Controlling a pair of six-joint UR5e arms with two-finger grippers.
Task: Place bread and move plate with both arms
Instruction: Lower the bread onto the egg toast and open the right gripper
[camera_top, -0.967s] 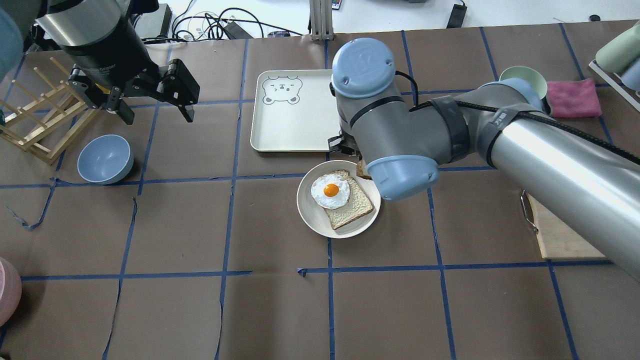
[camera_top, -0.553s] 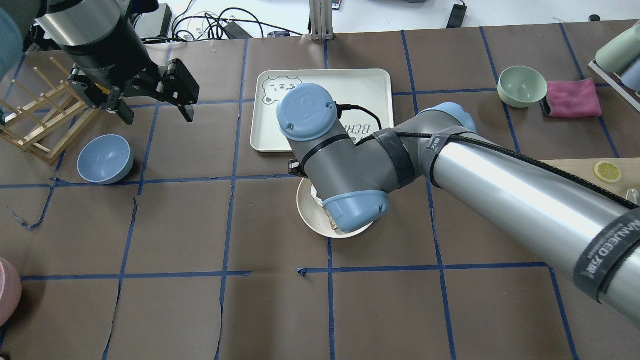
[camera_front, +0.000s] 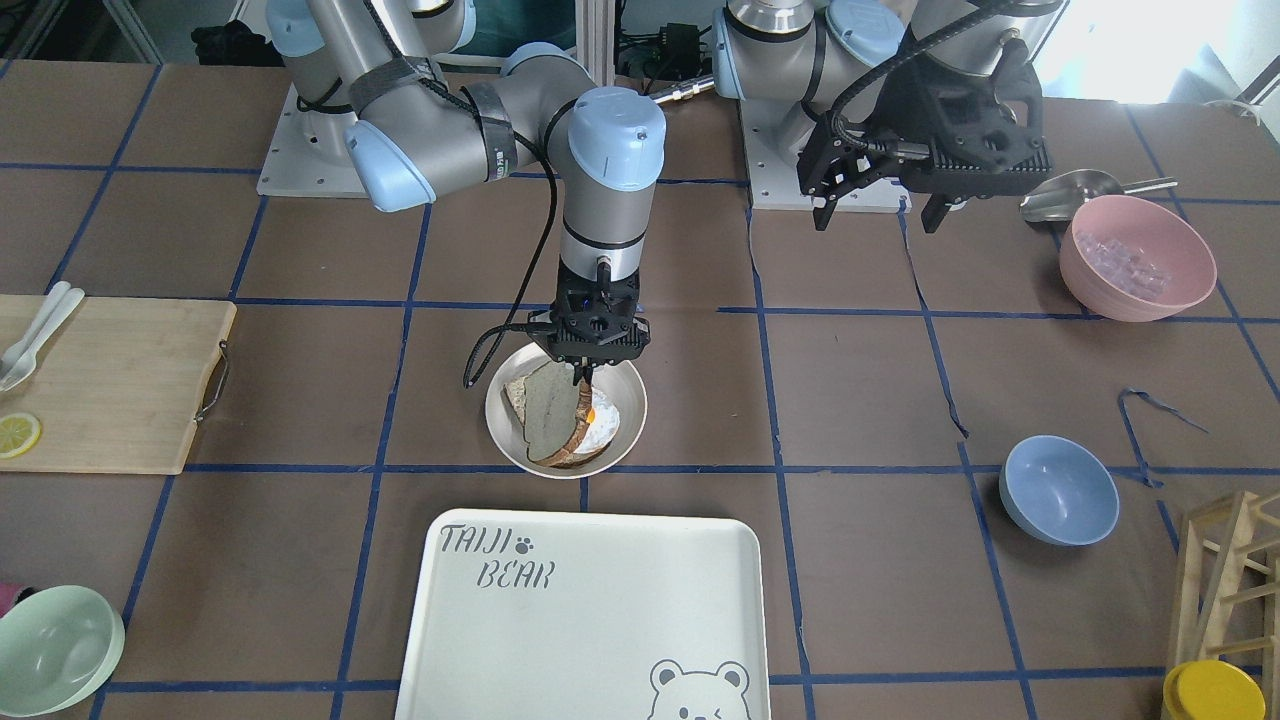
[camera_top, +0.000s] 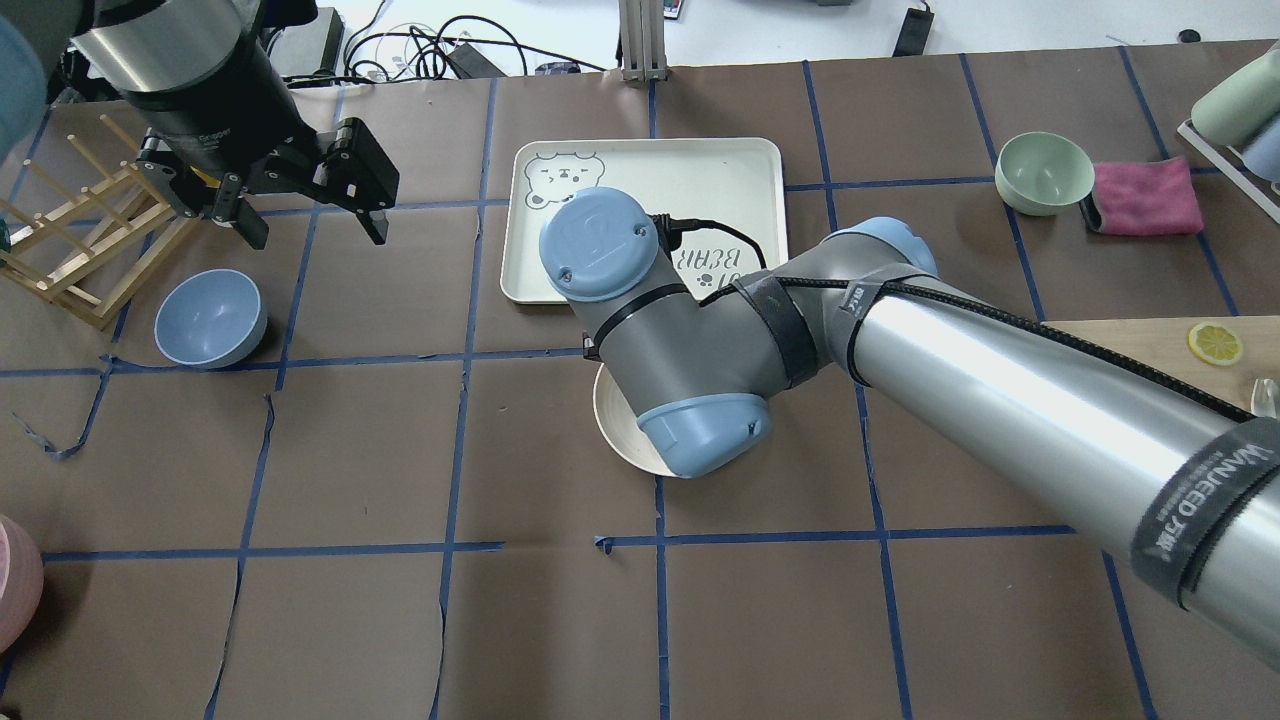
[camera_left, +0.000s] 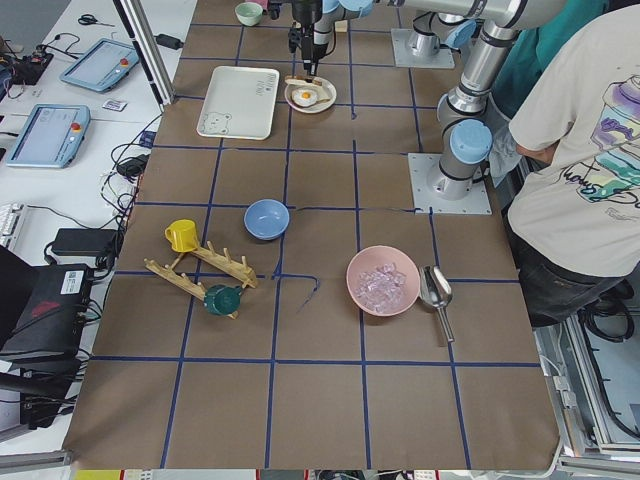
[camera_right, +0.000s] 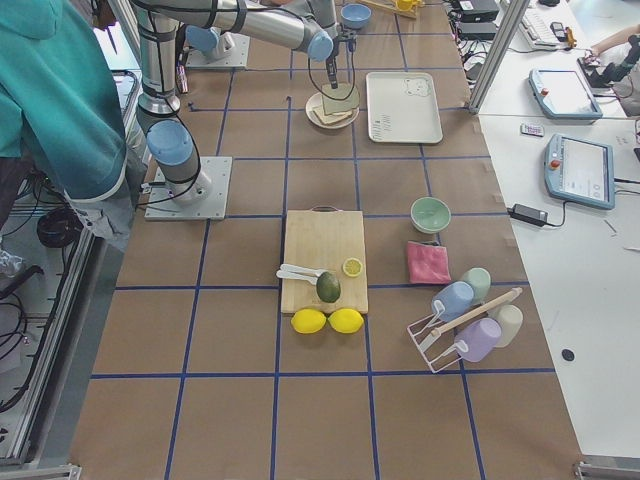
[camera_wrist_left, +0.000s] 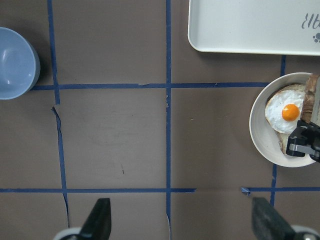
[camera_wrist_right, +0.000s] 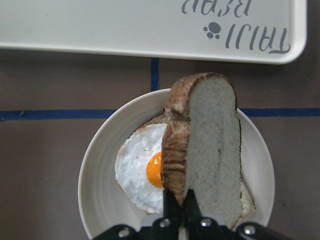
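Note:
My right gripper (camera_front: 584, 378) is shut on the crust edge of the plain bread (camera_front: 548, 420). It holds the slice on edge, tilted, just above the cream plate (camera_front: 630, 400). In the right wrist view the bread (camera_wrist_right: 210, 150) hangs over the egg-topped slice (camera_wrist_right: 140, 175) that lies on the plate (camera_wrist_right: 95, 165). In the overhead view my right arm hides the bread, and only the plate's left rim (camera_top: 610, 420) shows. My left gripper (camera_top: 315, 230) is open and empty, high above the table's far left, away from the plate (camera_wrist_left: 260, 130).
The bear tray (camera_top: 720, 170) lies just beyond the plate. A blue bowl (camera_top: 210, 318) and a wooden rack (camera_top: 80, 240) are at the left. A green bowl (camera_top: 1045, 172) and a pink cloth (camera_top: 1145, 195) are at the far right. A cutting board (camera_front: 110, 385) lies on the right arm's side.
My right arm has swung left with the bread, from beside the plate's far right edge to over its middle, and now hides most of it from overhead. My left arm has not moved.

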